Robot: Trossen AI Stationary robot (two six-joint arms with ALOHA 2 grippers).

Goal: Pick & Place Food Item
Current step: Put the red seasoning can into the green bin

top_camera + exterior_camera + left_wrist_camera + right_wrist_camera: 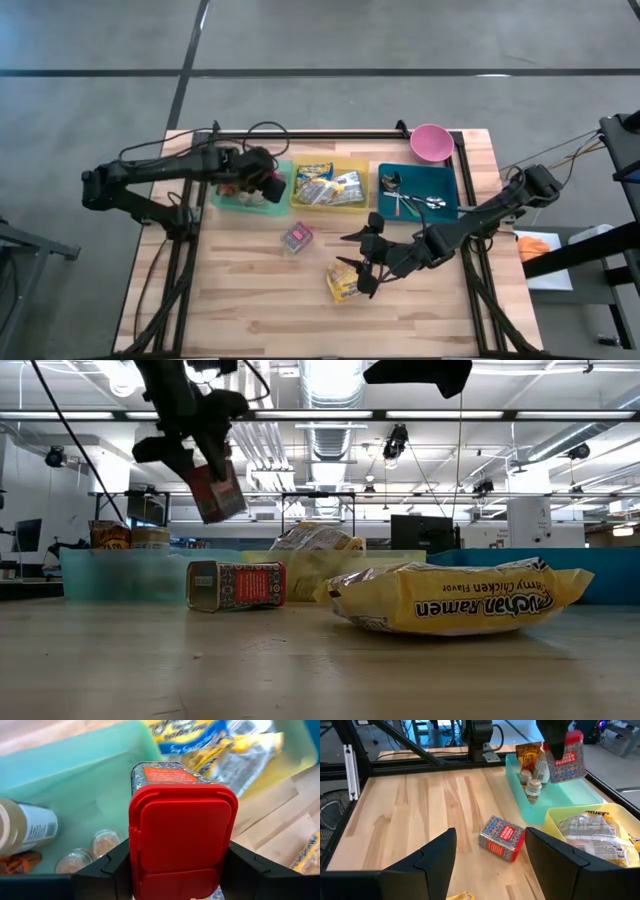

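Observation:
A spice tin with a red lid [182, 835] hangs in my left gripper [268, 185], which is shut on it above the teal bin [222, 200]. The low view shows this tin [215, 490] tilted in the air. A second patterned tin [297, 237] lies on its side on the wooden table. A yellow ramen packet [343, 281] lies flat on the table near the front. My right gripper [365, 262] hovers beside that packet, open, with nothing between its fingers [437, 860]. My left gripper pinches the tin at its red-lid end [136, 855], one finger on each of two opposite sides. The fingers come from above, slanting down. The tin is lifted clear over the teal bin [100, 775] and hangs tilted, lid end uppermost.
The teal bin holds small jars [105, 842] and a bottle [25, 827]. Beside it stand a yellow bin [328, 186] of ramen packets and a blue tray [440, 180] with utensils. A pink bowl [431, 142] sits at the far right. Bare wood lies at the table's near left.

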